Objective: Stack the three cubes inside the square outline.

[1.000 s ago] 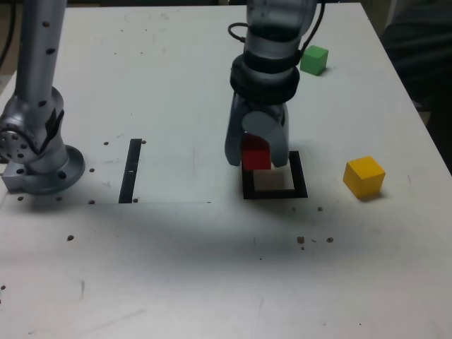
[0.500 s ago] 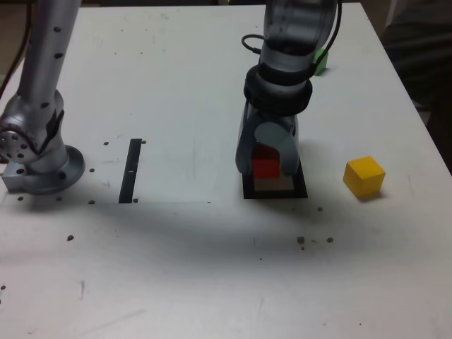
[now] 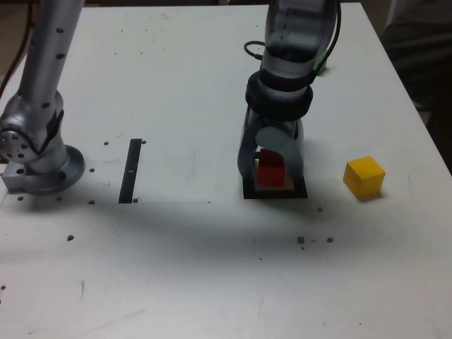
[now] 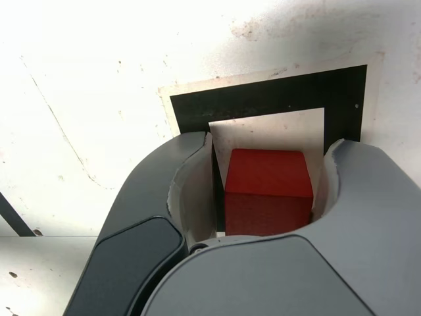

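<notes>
The red cube [image 3: 270, 170] [image 4: 266, 187] rests on the white centre of the square outline [image 3: 277, 193] [image 4: 263, 102]. My gripper [image 3: 272, 178] [image 4: 271, 148] stands over it, one jaw on each side. In the wrist view a thin gap shows between the cube and each jaw, so the gripper is open and no longer clamps it. The yellow cube [image 3: 364, 176] lies on the table toward the exterior view's right of the outline. Only a sliver of the green cube [image 3: 323, 62] shows behind the arm at the back.
The arm's grey base [image 3: 39, 159] stands at the exterior view's left edge. A thin black strip [image 3: 131, 171] lies between the base and the outline. Small dark specks dot the white table [image 3: 212, 268]. The table's right edge lies just beyond the yellow cube.
The gripper moved level with the red cube over the outline and set it inside. Its jaws have spread a little off the cube.
</notes>
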{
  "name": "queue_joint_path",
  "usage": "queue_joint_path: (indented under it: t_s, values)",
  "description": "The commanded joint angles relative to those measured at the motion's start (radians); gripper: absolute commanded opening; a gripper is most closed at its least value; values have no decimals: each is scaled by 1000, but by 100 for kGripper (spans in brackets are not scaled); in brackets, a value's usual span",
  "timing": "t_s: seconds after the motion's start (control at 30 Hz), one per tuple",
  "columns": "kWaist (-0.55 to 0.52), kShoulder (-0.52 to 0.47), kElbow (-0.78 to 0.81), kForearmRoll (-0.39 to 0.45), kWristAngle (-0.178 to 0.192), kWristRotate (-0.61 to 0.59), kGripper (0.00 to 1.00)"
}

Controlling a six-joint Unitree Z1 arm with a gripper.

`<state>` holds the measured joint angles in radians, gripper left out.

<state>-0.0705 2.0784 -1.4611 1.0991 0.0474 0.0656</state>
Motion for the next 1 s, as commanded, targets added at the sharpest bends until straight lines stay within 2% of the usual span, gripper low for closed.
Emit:
queue_joint_path:
  t_s: [0.0, 0.27, 0.5, 0.7, 0.97]
  values:
    - [1, 0, 3, -3, -1, 2, 99]
    - [1, -42, 37, -27, 3, 0, 99]
    - [1, -117, 81, -32, 38, -5, 99]
    - [1, -144, 65, 12, 60, 18, 99]
    - [1, -133, -41, 110, 86, 116, 100]
